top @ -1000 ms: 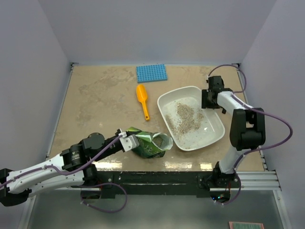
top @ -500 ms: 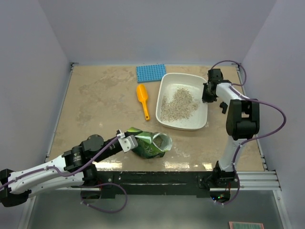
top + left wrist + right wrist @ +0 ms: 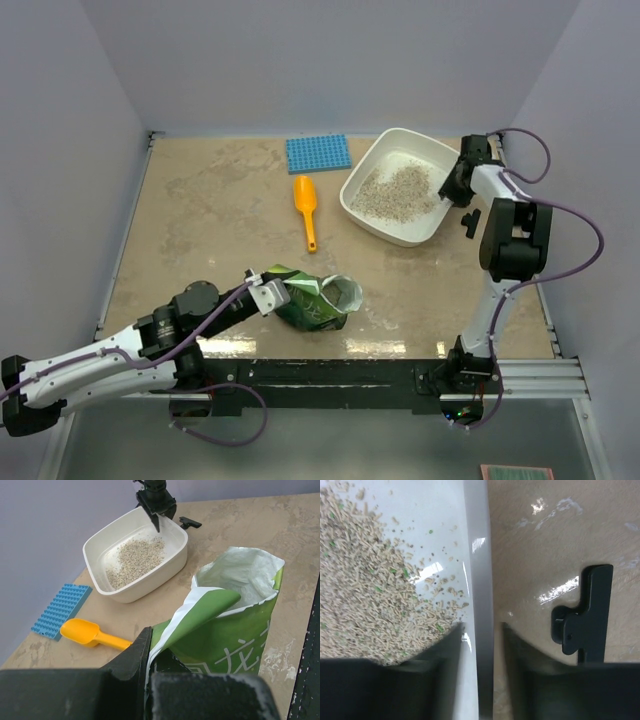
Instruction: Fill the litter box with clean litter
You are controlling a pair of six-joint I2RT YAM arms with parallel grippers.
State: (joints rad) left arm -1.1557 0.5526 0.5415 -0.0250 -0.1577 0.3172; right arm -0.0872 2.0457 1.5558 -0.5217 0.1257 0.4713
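The white litter box (image 3: 394,232) sits at the far right of the table, turned at an angle, with a heap of clean litter (image 3: 395,192) inside. My right gripper (image 3: 452,190) stands astride its right rim (image 3: 480,555). One finger is inside against the wall by the litter (image 3: 365,590). The other is outside with a small gap, so the jaws are open. My left gripper (image 3: 149,635) is shut on the edge of the green foil bag (image 3: 235,630), which lies near the front edge with its mouth open towards the box (image 3: 145,587).
An orange scoop (image 3: 305,205) lies left of the box and a blue studded mat (image 3: 318,153) lies behind it. A small black clip-like part (image 3: 470,222) rests on the table beside the right gripper. Walls close in the table at the back and right.
The litter box has been dragged and turned from the middle right towards the far right corner by the right gripper, whose jaws now stand narrower. The left arm and bag stayed put.
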